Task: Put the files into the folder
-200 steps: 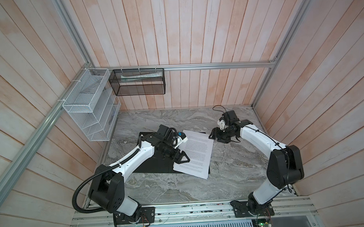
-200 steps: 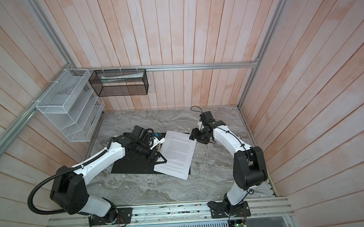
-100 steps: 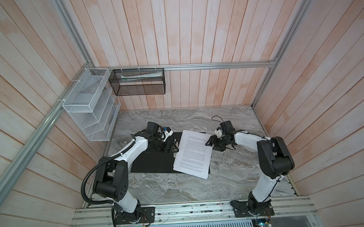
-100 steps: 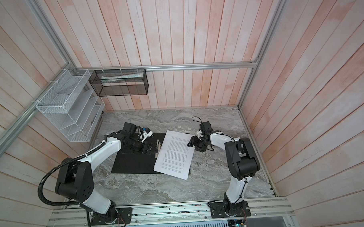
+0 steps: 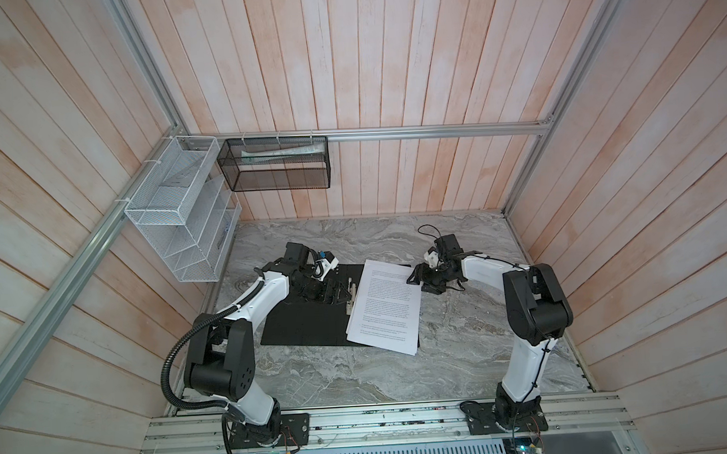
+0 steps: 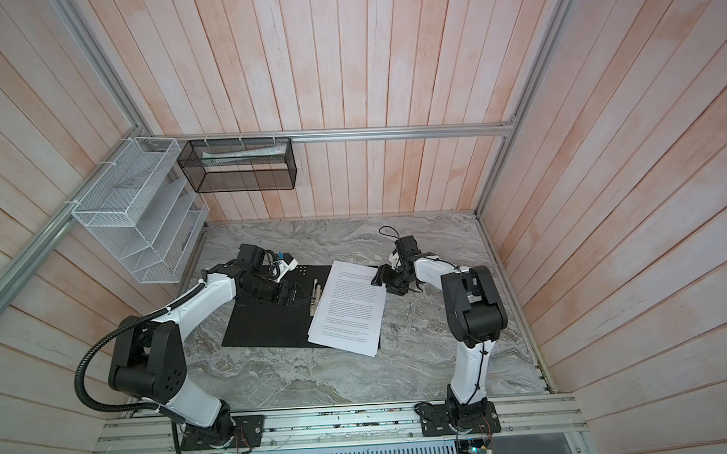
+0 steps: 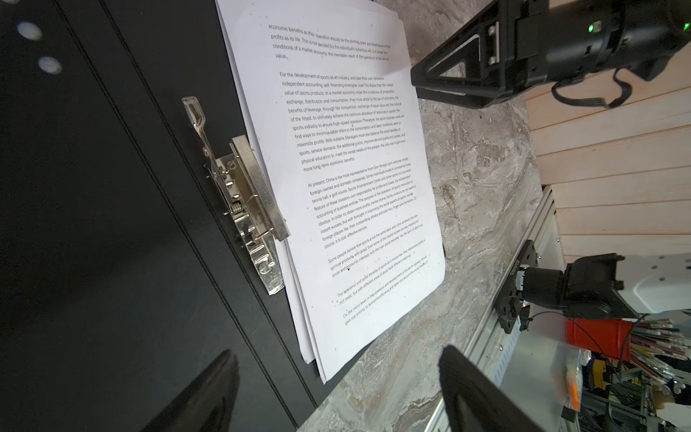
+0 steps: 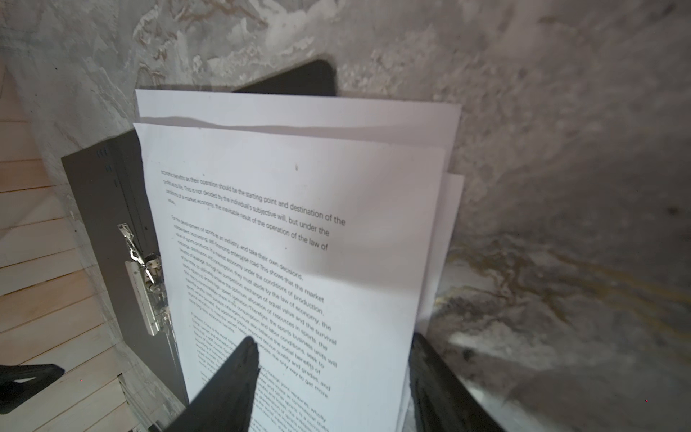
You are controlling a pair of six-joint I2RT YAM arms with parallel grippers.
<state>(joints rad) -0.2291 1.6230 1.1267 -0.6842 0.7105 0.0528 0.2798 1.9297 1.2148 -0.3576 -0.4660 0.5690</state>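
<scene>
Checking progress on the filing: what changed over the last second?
The left gripper drew back off the files to the bare half of the folder; the right gripper edged onto the files' far corner. Both are open, gripping nothing. Files and folder stayed roughly in place.

- You have matt white paper in the files (image 7: 347, 179).
- The folder (image 7: 112, 232) shows you a matt black inside that looks like plastic.
- Its clip (image 7: 246, 202) is bright, shiny metal.
- Your tabletop (image 5: 359, 378) looks like smooth grey veined stone.
- The walls (image 5: 389, 69) are pale wood planks, matt.
- The rack (image 5: 161, 202) is white-coated wire mesh; the basket (image 5: 277, 183) is black metal mesh.
</scene>
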